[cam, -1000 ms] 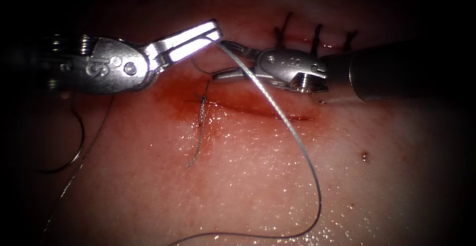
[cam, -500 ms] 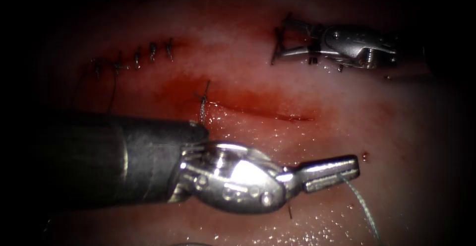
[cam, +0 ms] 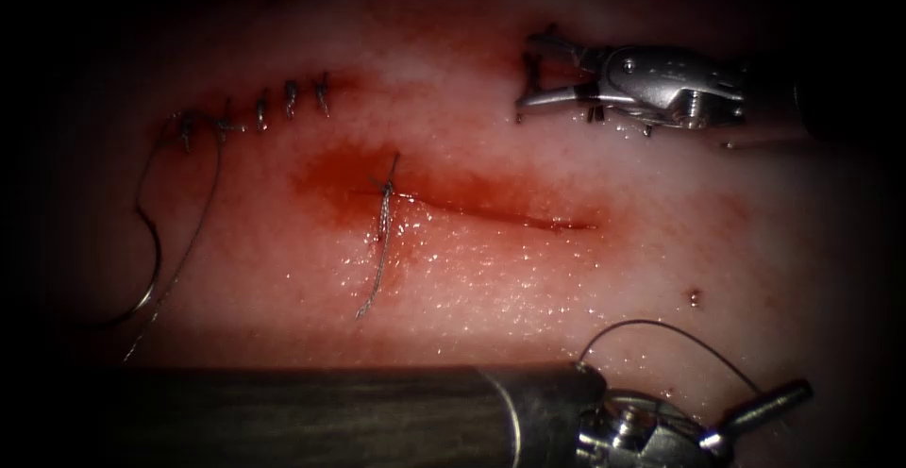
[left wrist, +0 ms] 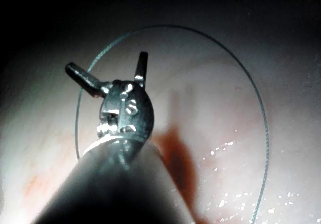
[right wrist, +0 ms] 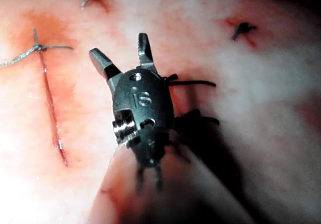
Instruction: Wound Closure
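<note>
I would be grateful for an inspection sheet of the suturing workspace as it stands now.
Surface: tissue, wet, with red fluid around the cut.
Job's things: one knot at the cut's left end, its tail trailing down; what looks like the needle lies on the tissue left of the cut, unheld; a thread loop beside the left tool.
Clutter: finished stitches above left; a dark speck.
Grippers: left tool jaws open, holding nothing; right tool jaws open, holding nothing.
Cables: nothing seen.
Surroundings: nothing seen.
</note>
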Controlling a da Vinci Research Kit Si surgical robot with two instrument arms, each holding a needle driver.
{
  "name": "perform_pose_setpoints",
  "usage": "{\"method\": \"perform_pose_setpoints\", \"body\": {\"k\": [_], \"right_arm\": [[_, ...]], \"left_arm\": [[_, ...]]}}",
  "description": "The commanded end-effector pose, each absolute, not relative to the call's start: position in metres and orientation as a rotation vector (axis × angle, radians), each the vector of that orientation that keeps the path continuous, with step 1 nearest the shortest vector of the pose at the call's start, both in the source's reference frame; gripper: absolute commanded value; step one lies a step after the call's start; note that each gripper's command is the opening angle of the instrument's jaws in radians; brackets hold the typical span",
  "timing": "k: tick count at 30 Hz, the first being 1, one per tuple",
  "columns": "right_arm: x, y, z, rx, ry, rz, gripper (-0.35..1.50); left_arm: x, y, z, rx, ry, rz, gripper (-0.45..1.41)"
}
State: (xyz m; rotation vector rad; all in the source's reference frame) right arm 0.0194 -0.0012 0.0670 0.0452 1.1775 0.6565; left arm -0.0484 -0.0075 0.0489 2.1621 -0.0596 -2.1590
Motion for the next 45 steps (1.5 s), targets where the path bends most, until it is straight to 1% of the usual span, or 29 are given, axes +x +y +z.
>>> {"method": "perform_pose_setpoints", "body": {"k": [1,2,3,8,13,14,15,17,18,19,21,23,24,26,31,32,33,35,36,37,39,42,45], "right_arm": [[0.0205,-0.002,0.068,0.052,1.178,0.652,1.31],[0.0208,-0.002,0.068,0.054,1.174,0.649,1.31],[0.0208,-0.002,0.068,0.054,1.174,0.649,1.31],[0.0213,-0.002,0.068,0.062,1.175,0.642,1.31],[0.0216,-0.002,0.068,0.066,1.178,0.639,1.31],[0.0217,-0.002,0.068,0.068,1.180,0.637,1.31],[0.0217,-0.002,0.068,0.068,1.180,0.637,1.31],[0.0221,-0.003,0.068,0.077,1.186,0.631,1.31],[0.0225,-0.003,0.068,0.085,1.193,0.624,1.31],[0.0228,-0.003,0.068,0.096,1.191,0.617,1.31],[0.0238,-0.004,0.067,0.112,1.183,0.592,1.33],[0.0248,-0.005,0.067,0.124,1.176,0.559,1.33],[0.0248,-0.005,0.067,0.124,1.176,0.559,1.33],[0.0255,-0.005,0.066,0.120,1.174,0.536,1.33],[0.0257,-0.005,0.066,0.119,1.169,0.524,1.33],[0.0257,-0.005,0.065,0.120,1.169,0.524,1.33],[0.0257,-0.005,0.065,0.123,1.164,0.522,1.33],[0.0257,-0.005,0.065,0.125,1.162,0.521,1.33],[0.0257,-0.006,0.065,0.130,1.155,0.517,1.33],[0.0257,-0.006,0.065,0.130,1.155,0.517,1.33],[0.0258,-0.006,0.065,0.135,1.148,0.515,1.31],[0.0258,-0.006,0.065,0.137,1.146,0.513,1.31],[0.0259,-0.006,0.065,0.138,1.143,0.513,1.31]], "left_arm": [[-0.0484,-0.008,0.049,2.179,-0.017,-2.210,1.38],[-0.0470,-0.007,0.049,2.120,0.023,-2.289,1.40],[-0.0470,-0.007,0.049,2.120,0.023,-2.289,1.40],[-0.0429,-0.007,0.048,2.044,0.041,-2.365,1.40],[-0.0373,-0.009,0.049,1.979,0.072,-2.414,1.40],[-0.0345,-0.009,0.050,1.939,0.052,-2.485,1.38],[-0.0345,-0.009,0.050,1.939,0.052,-2.485,1.38],[-0.0320,-0.008,0.051,1.893,0.015,-2.556,1.32],[-0.0303,-0.008,0.051,1.861,0.000,-2.637,1.21],[-0.0291,-0.008,0.052,1.824,-0.029,-2.696,1.06],[-0.0265,-0.007,0.054,1.740,-0.092,-2.834,0.90],[-0.0236,-0.006,0.056,1.626,-0.185,-2.987,0.84],[-0.0236,-0.006,0.056,1.626,-0.185,-2.987,0.84],[-0.0209,-0.005,0.059,1.543,-0.255,-3.079,0.76],[-0.0191,-0.004,0.063,1.498,-0.249,-3.221,0.76],[-0.0190,-0.004,0.063,1.504,-0.222,-3.240,0.76],[-0.0191,-0.004,0.065,1.540,-0.120,-3.293,0.76],[-0.0192,-0.004,0.066,1.542,-0.085,-3.305,0.76],[-0.0194,-0.004,0.067,1.529,0.015,-3.353,0.76],[-0.0194,-0.004,0.067,1.529,0.015,-3.353,0.76],[-0.0197,-0.004,0.068,1.497,0.096,-3.392,0.76],[-0.0200,-0.005,0.068,1.503,0.210,-3.430,0.86],[-0.0197,-0.004,0.068,1.496,0.222,-3.456,0.83]]}}
